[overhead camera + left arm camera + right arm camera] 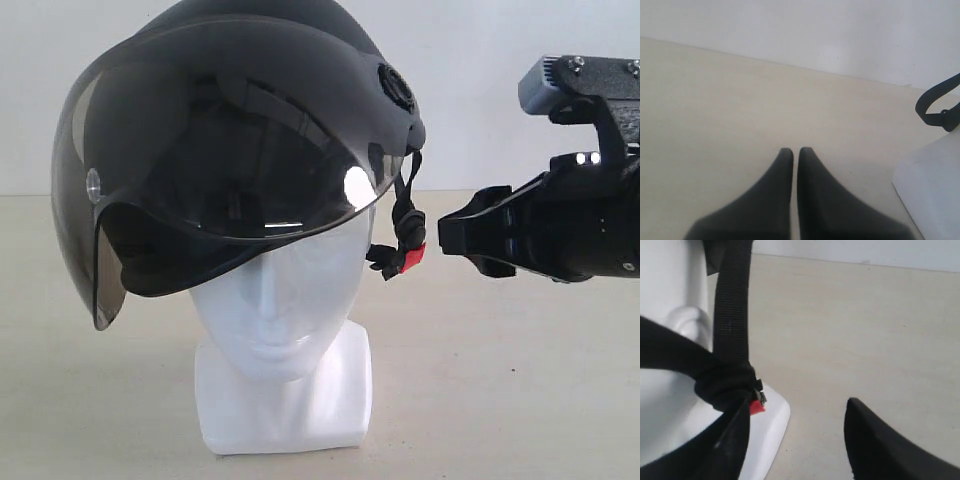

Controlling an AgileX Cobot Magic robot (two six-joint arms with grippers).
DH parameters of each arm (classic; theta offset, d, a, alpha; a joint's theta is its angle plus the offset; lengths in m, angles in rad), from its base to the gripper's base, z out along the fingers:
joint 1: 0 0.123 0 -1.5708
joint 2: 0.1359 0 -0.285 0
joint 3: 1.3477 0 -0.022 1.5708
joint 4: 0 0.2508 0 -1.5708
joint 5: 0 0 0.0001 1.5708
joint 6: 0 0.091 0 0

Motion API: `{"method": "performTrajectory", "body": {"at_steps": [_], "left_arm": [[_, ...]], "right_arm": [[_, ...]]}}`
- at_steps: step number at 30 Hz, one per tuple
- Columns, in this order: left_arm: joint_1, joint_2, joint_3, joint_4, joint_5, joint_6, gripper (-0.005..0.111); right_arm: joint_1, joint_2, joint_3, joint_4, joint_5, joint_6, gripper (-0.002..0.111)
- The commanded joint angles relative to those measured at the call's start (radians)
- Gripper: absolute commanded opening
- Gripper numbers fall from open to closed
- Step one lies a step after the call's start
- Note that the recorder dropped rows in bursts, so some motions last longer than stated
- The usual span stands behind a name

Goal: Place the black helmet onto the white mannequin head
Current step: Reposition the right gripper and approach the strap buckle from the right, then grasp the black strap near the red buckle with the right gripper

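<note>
The black helmet sits on top of the white mannequin head, its smoky visor down over the brow. Its chin strap hangs at the head's right side and ends in a red buckle clip. My right gripper hovers just right of that strap, open and holding nothing. In the right wrist view the strap and red clip lie beside one finger of the right gripper. My left gripper is shut and empty over the table, left of the head's base; it is hidden in the exterior view.
The beige table stretches around the head's squared base. A plain white wall stands behind. A loop of black strap shows at the edge of the left wrist view.
</note>
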Motion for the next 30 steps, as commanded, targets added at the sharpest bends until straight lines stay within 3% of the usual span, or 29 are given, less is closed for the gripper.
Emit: {"method": "performTrajectory", "body": {"at_steps": [1, 9, 15, 18, 30], "left_arm": [[-0.006, -0.004, 0.0, 0.006, 0.001, -0.009, 0.004], [-0.006, -0.004, 0.0, 0.006, 0.001, -0.009, 0.004], [-0.006, -0.004, 0.0, 0.006, 0.001, -0.009, 0.004], [-0.006, -0.004, 0.0, 0.006, 0.001, -0.009, 0.004], [-0.006, -0.004, 0.0, 0.006, 0.001, -0.009, 0.004]], "right_arm": [[-0.013, 0.004, 0.005, 0.11, 0.04, -0.088, 0.06], [-0.007, 0.004, 0.005, 0.479, 0.136, -0.461, 0.06], [-0.007, 0.006, 0.025, 1.027, 0.082, -1.142, 0.06], [-0.007, 0.015, 0.08, 1.21, 0.049, -1.354, 0.06], [-0.007, 0.029, 0.091, 1.271, 0.05, -1.524, 0.06]]}}
